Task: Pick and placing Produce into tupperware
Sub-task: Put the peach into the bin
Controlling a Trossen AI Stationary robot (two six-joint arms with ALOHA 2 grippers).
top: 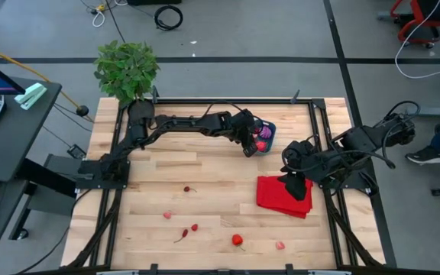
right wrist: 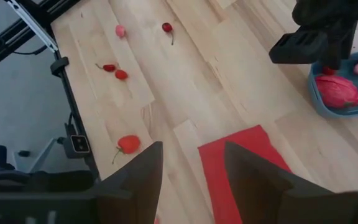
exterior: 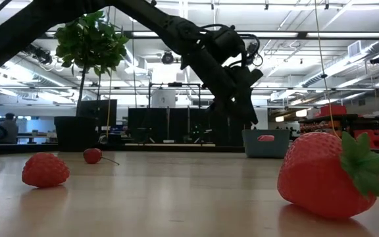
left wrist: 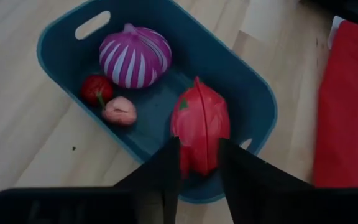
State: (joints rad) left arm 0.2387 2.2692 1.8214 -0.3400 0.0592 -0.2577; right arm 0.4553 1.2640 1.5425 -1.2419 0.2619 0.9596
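The left gripper (left wrist: pixel 197 171) hung over the tub (left wrist: pixel 241 81); a pepper (left wrist: pixel 199 134) sat between its fingers, an onion (left wrist: pixel 135 56) beyond.

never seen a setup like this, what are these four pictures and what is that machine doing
It is a table robot with two dark arms, each ending in two-fingered jaws. One picture looks straight down on the table, one sits at tabletop level, and two come from cameras on the wrists.

The left gripper hangs over the blue tub, its jaws parted on either side of a red toy fruit that sits in the tub. Also in there are a purple striped piece, a small strawberry and a pink piece.

The right gripper waits, open and empty, over the red cloth.

More toy produce lies loose on the wooden table, such as a strawberry near the front edge and a cherry nearer the middle.
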